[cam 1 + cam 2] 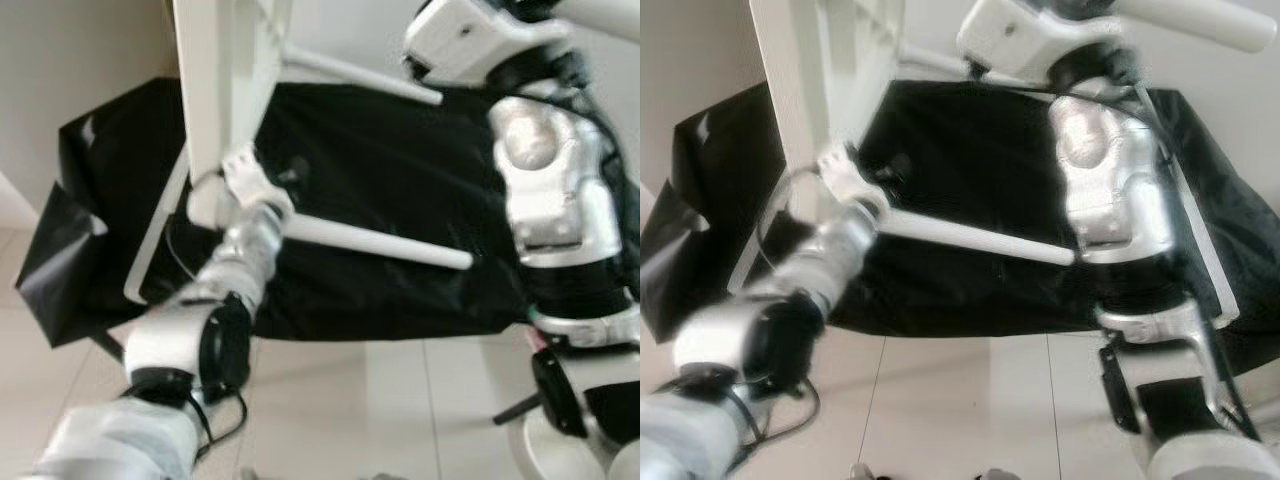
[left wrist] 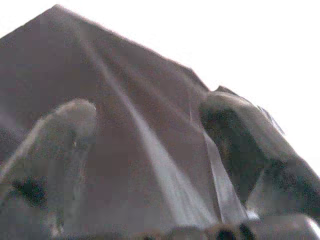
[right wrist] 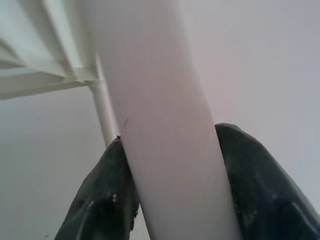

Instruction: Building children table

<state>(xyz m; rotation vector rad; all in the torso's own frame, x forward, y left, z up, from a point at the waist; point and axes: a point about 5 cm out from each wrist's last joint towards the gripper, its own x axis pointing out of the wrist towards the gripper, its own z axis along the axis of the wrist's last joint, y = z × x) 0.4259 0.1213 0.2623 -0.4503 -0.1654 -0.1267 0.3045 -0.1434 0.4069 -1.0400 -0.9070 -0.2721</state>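
- Tiled floor (image 1: 350, 400) nearest the camera, pale, with the robot's own lower body at the right edge.
- Left arm reaches forward from lower left; left pincer (image 1: 240, 185) sits at the bottom edge of the white table top (image 1: 215, 90), which stands on edge.
- Left wrist view is blurred: two greyish fingers, wide apart, flank the black sheet. Cannot tell whether that pincer grips.
- Right arm rises at right and bends over the top; right pincer (image 3: 170, 195) is closed onto a white table leg (image 3: 160, 125), a black finger pressed on each side.
- Two more white legs (image 1: 380, 243) stick out sideways from the table top, over the black sheet (image 1: 400, 170).
- Black sheet lies behind the table parts, against a light wall (image 1: 80, 50).
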